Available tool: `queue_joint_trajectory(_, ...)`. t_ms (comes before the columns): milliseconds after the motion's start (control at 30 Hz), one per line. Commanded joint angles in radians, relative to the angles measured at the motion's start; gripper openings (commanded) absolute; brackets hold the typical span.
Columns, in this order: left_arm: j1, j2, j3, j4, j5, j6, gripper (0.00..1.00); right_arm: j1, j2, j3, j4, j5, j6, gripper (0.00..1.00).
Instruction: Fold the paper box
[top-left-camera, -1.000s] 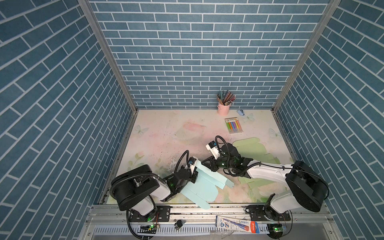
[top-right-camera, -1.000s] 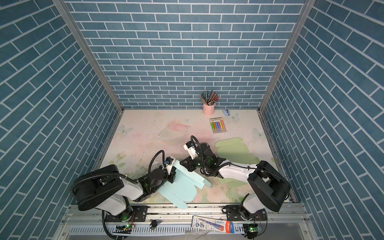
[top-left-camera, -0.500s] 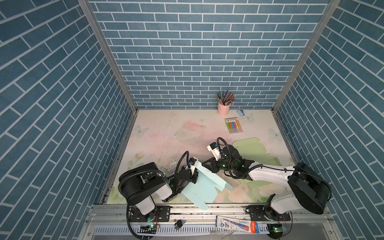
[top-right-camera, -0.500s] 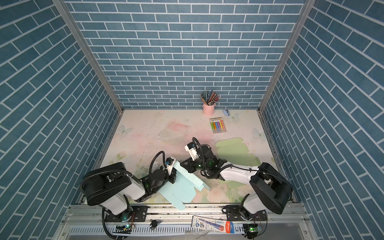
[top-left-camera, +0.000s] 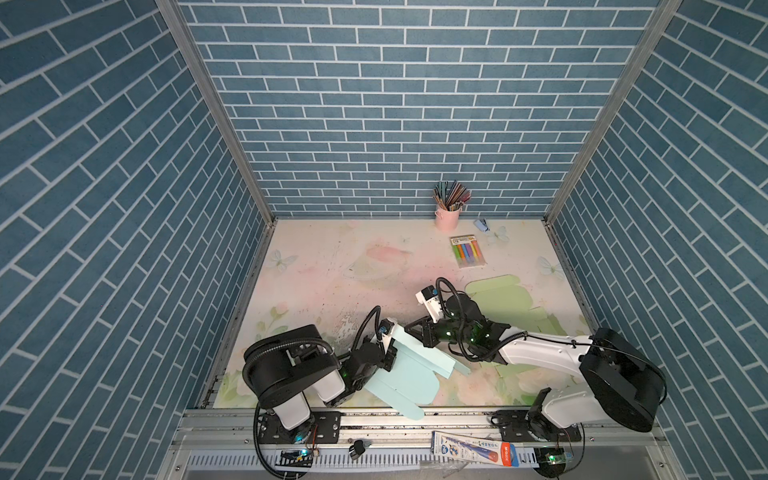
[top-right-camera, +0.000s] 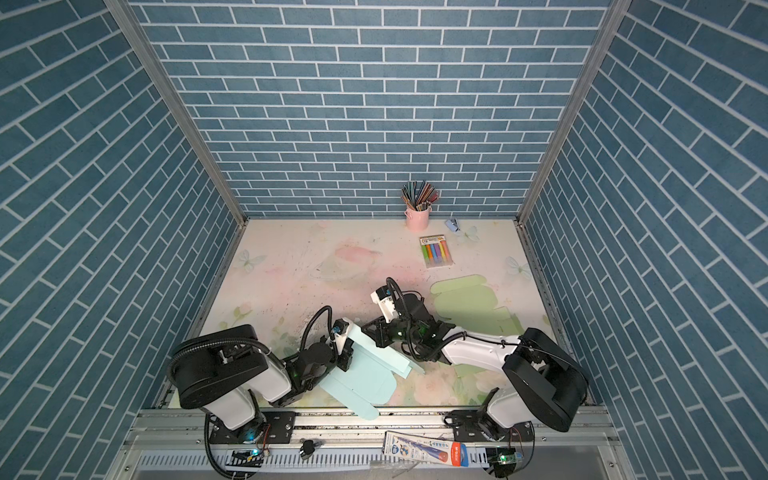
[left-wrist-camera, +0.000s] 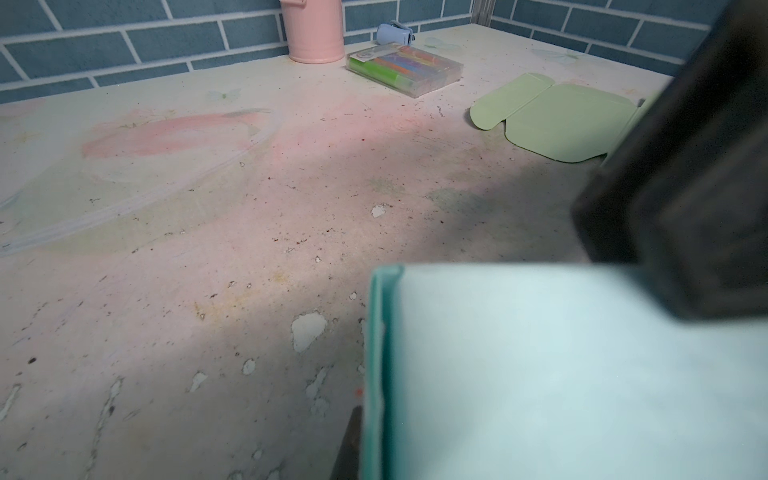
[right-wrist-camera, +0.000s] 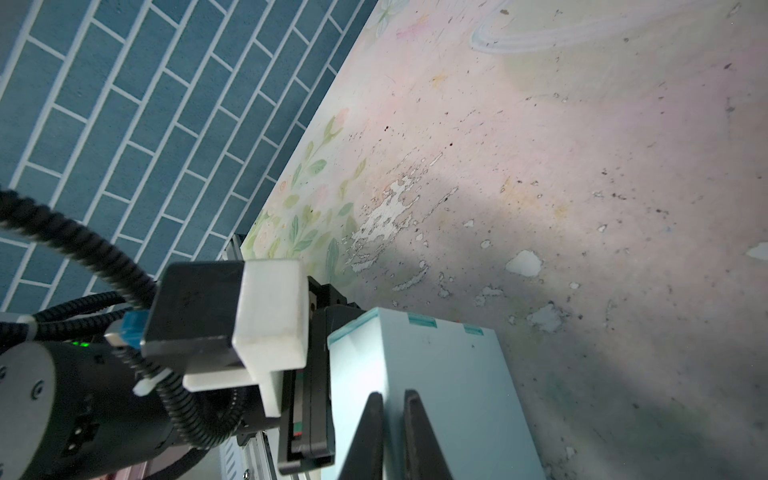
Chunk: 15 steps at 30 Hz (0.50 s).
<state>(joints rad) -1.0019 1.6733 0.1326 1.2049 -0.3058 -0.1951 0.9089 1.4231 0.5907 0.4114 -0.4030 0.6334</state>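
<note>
- Pale blue paper box sits half-formed at the table's near edge, one side tilted up.
- Left gripper is clamped on its raised wall.
- Right gripper, jaws nearly together, rests at the top panel and grips nothing visible.
- Judged step: raising the walls. Next, press that panel over and tuck it.
- Beyond lies a flat green blank.
</note>
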Motion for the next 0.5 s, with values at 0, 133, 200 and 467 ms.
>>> queue_joint_trajectory(0,-0.006,0.019,0.009,0.006,-0.003,-0.013,0.01,0.007,-0.001,-0.041,-0.092,0.023,0.035,0.12)
queue_joint_trajectory(133,-0.007,-0.005,-0.016,0.023,0.01,-0.025,0.07,0.008,-0.003,-0.047,-0.093,0.029,0.036,0.12)
queue_joint_trajectory(200,-0.007,-0.035,-0.037,0.034,0.011,-0.037,0.1,0.007,0.002,-0.048,-0.095,0.033,0.034,0.12)
queue_joint_trajectory(467,-0.009,-0.148,-0.02,-0.053,0.0,-0.001,0.14,0.007,0.005,-0.049,-0.085,0.032,0.04,0.11)
